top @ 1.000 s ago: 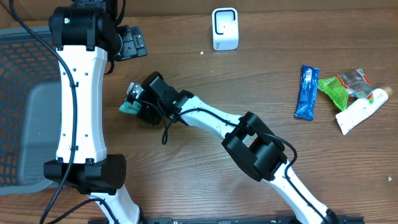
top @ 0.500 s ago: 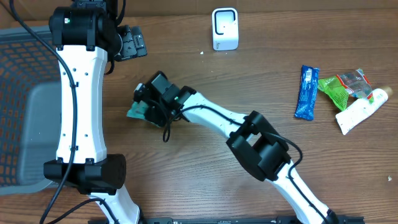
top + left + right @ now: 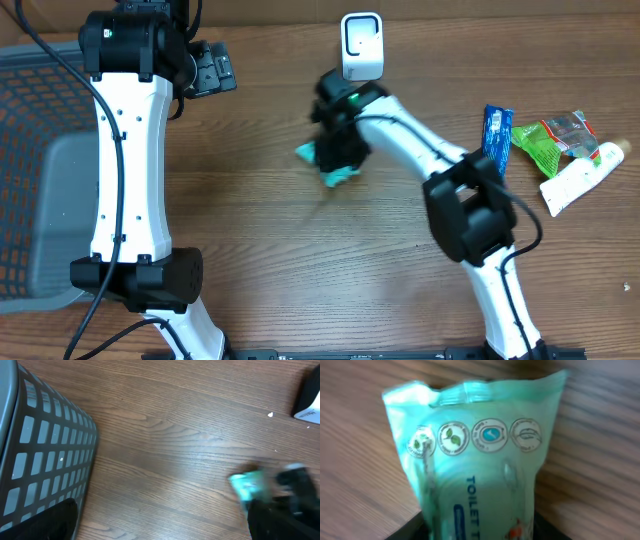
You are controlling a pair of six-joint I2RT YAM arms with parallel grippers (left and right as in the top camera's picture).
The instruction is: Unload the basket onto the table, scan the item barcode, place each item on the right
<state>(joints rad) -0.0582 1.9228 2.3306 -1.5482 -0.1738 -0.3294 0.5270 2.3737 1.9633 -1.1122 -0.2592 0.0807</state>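
Observation:
My right gripper [image 3: 336, 150] is shut on a teal packet [image 3: 338, 175] and holds it above the table just below the white barcode scanner [image 3: 361, 46]. In the right wrist view the teal packet [image 3: 480, 470] fills the frame between my dark fingers [image 3: 546, 529]. It shows round icons and the word "TOILET", and no barcode is visible. My left gripper [image 3: 207, 68] stays open and empty at the back left. In the left wrist view the packet [image 3: 248, 485] is a blur at the right and the scanner [image 3: 309, 397] sits at the top right corner.
A dark mesh basket [image 3: 40, 150] takes up the left side of the table. At the right lie a blue packet [image 3: 494, 148], a green packet [image 3: 545, 143] and a white tube [image 3: 580, 178].
My right arm has swung from the left-centre of the table to the right toward the scanner, carrying the teal packet. The left arm has not moved.

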